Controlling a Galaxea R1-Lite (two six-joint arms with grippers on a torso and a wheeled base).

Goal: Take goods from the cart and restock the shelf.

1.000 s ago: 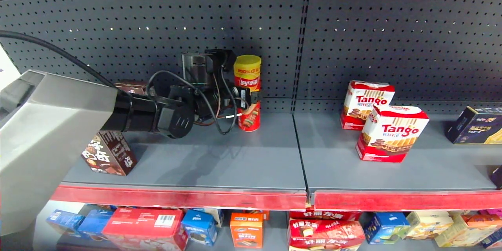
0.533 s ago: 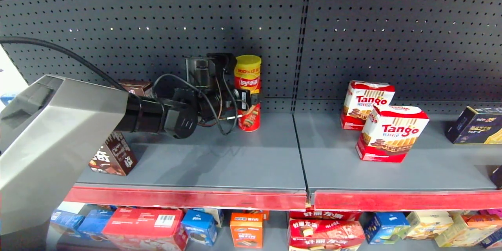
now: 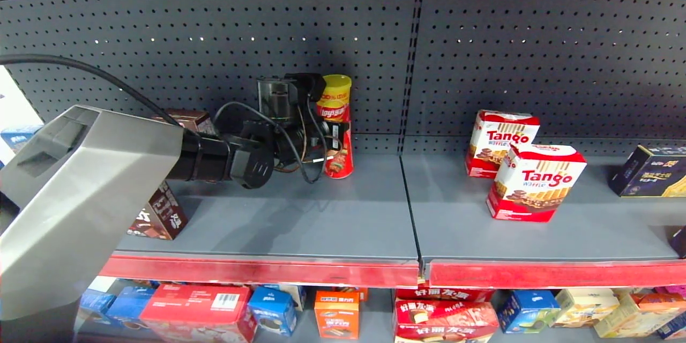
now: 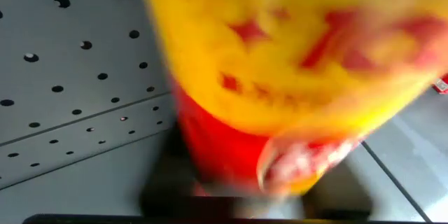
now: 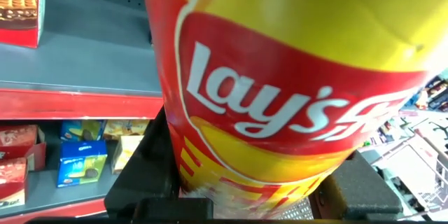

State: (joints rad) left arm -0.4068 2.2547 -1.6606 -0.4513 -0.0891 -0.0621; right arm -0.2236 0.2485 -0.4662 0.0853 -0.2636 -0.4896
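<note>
Red can (image 3: 336, 102), clamped tilted by left gripper (image 3: 332, 140) at shelf's (image 3: 321, 220) back edge, needs righting before release; right gripper (image 5: 252, 182) clamps second can (image 5: 280, 77).

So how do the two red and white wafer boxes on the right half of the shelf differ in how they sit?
The rear wafer box stands upright close to the back panel; the front wafer box stands upright too. The front wafer box sits nearer the shelf edge and partly covers the rear wafer box's lower corner in the head view. Both carry the same red and white design.
</note>
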